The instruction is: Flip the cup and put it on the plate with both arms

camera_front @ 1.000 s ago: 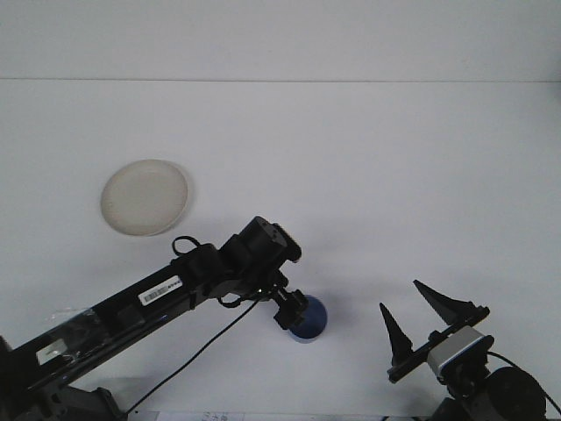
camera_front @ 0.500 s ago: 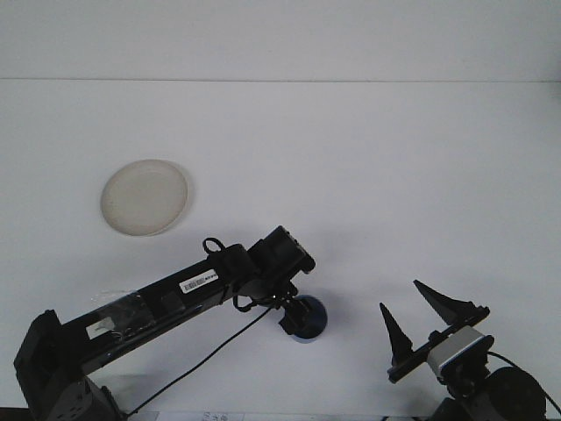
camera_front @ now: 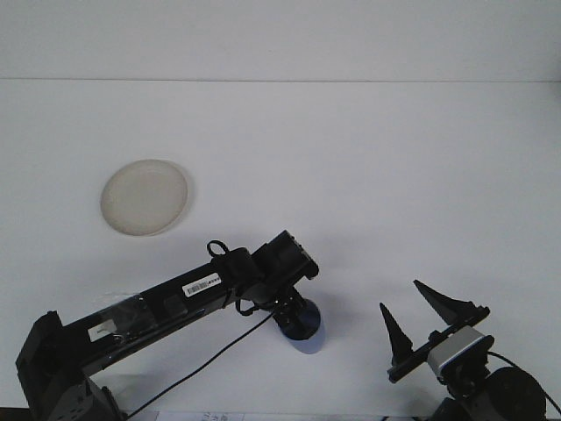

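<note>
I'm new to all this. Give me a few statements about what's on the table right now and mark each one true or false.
1. The plate is bare, with nothing on it. True.
2. The blue cup sits on the plate. False: it is on the table, well away from the plate, under the left arm's tip.
3. The right pincer is spread open, holding nothing. True.
4. The right pincer is touching the cup. False: it is clear of the cup, off to the cup's right.
5. The left pincer is down at the cup. True, though its grip is hidden from this view.
</note>
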Motion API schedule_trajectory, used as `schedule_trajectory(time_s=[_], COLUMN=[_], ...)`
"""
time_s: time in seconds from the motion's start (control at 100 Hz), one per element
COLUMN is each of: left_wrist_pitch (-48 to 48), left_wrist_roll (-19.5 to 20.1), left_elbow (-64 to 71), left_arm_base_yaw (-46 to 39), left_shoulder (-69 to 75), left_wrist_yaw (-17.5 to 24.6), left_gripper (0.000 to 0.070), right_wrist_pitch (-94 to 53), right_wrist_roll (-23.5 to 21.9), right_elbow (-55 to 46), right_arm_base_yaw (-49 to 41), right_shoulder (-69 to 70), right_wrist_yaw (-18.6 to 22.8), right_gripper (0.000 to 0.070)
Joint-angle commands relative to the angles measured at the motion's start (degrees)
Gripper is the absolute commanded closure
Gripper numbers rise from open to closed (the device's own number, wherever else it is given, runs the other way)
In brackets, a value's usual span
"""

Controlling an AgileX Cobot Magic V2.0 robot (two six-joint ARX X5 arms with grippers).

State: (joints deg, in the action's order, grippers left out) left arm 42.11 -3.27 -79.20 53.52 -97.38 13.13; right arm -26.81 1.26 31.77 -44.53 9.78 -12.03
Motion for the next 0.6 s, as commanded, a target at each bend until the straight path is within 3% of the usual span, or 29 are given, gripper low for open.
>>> schedule_trajectory(time_s=[0.0, 0.18, 0.43, 0.59], left_wrist_pitch=[0.39, 5.38, 14.03, 14.95], left_wrist_roll=[0.74, 2.38, 4.48, 4.81], left_elbow=[-2.58, -7.23, -10.67, -10.67], left_arm_base_yaw=[0.48, -0.09, -9.57, -24.00], left_shoulder=[-0.94, 2.03, 11.34, 14.12], left_wrist_yaw=[-0.37, -5.99, -19.39, -20.00], left_gripper=[0.0694, 0.0694, 0.0696, 0.0695], right_wrist_pitch=[0.70, 0.63, 0.61, 0.61], right_wrist_roll=[0.28, 0.26, 0.26, 0.26], right_elbow=[0.42, 0.42, 0.42, 0.42], right_arm_base_yaw=[-0.50, -0.50, -0.50, -0.50], right_shoulder=[-0.04, -0.04, -0.04, -0.04], right_wrist_yaw=[-0.07, -0.07, -0.07, -0.04], right_gripper=[0.0223, 0.0223, 0.0223, 0.0223])
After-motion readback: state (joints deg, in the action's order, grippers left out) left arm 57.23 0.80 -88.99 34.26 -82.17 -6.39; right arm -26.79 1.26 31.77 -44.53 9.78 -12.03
